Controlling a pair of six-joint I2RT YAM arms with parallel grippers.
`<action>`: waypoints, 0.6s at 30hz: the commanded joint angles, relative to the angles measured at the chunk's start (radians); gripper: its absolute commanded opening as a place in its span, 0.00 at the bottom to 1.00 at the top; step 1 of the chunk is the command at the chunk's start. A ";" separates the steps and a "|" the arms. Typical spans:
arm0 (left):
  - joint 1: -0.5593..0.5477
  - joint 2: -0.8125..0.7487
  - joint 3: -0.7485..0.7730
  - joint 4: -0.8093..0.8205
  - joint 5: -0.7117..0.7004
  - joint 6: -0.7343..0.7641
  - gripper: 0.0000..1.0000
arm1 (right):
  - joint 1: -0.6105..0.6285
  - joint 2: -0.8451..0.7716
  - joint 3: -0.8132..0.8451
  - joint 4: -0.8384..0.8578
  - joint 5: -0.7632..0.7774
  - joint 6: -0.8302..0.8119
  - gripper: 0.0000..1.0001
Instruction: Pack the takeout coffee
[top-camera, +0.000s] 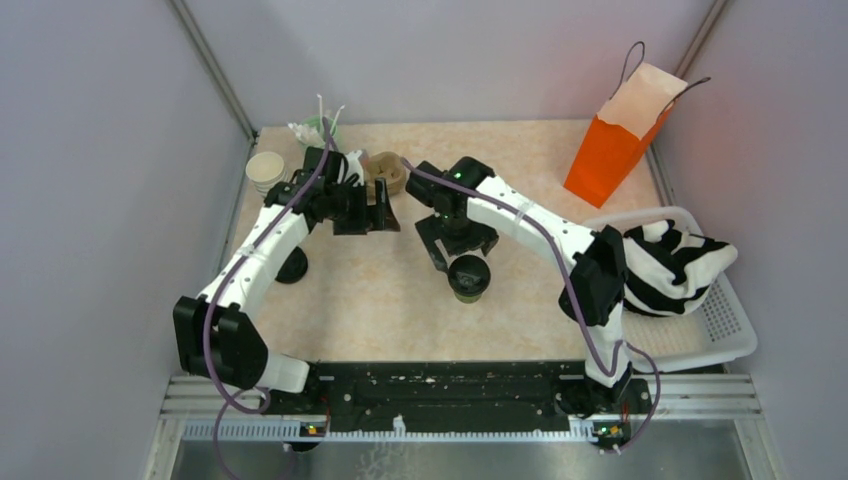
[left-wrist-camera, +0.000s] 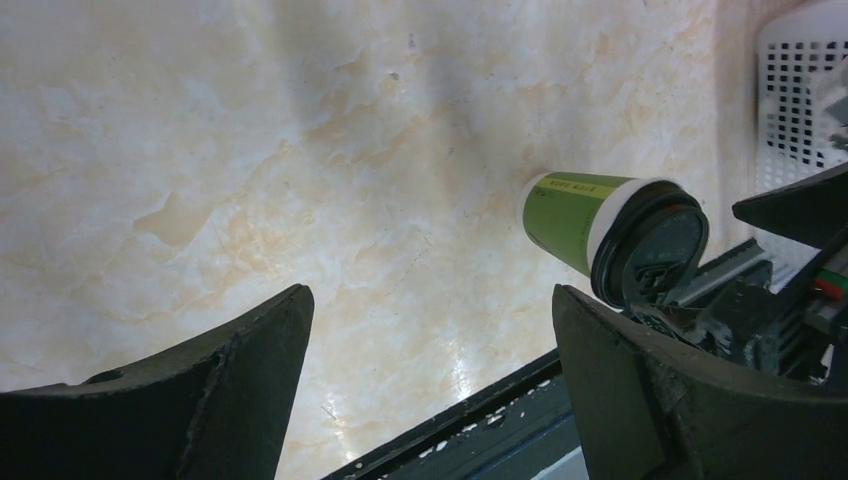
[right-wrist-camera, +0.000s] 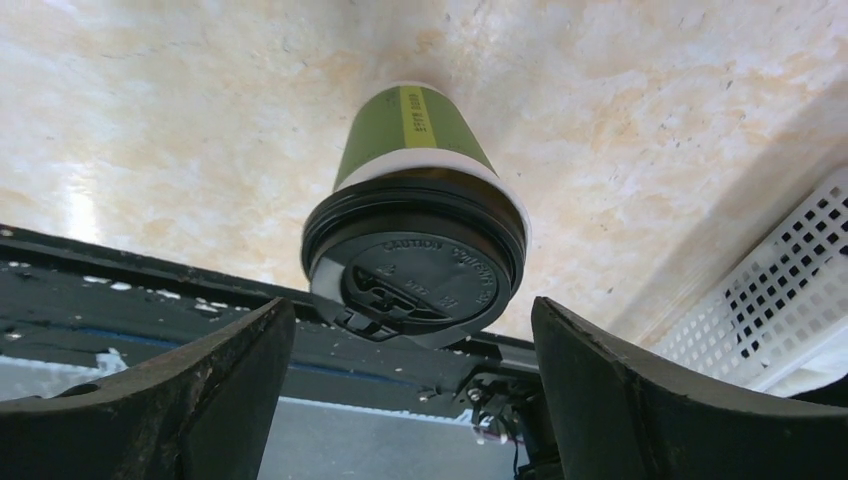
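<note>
the coffee (top-camera: 468, 277) stands upright near the middle of the bench (top-camera: 520, 160), a little toward the near edge, with its black lid up and its long axis vertical. the right gripper (right-wrist-camera: 410, 308) hangs just behind and over it, fingers spread wide, one on each side of the lid and neither touching. it's hard to say whether the pads are level with the cup wall or above the lid. this arm is plainly the nearer one. the left gripper (left-wrist-camera: 430, 300) is also wide and holds nothing, off toward the far left with the coffee out to its side.

the orange bag (top-camera: 618, 135) stands open in the far right corner. the basket (top-camera: 735, 345) with a striped cloth (top-camera: 670, 265) runs along the right edge. judging by this, the run from cup to bag looks unobstructed, bar the arm's own elbow.
</note>
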 joint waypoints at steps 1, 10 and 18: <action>0.005 0.017 0.031 0.049 0.135 0.034 0.95 | -0.009 -0.063 0.103 -0.007 -0.025 -0.047 0.88; -0.073 0.072 -0.033 0.137 0.435 -0.057 0.96 | -0.298 -0.502 -0.484 0.413 -0.473 -0.098 0.86; -0.208 0.192 -0.033 0.243 0.526 -0.141 0.91 | -0.540 -0.658 -0.901 0.803 -0.835 -0.077 0.71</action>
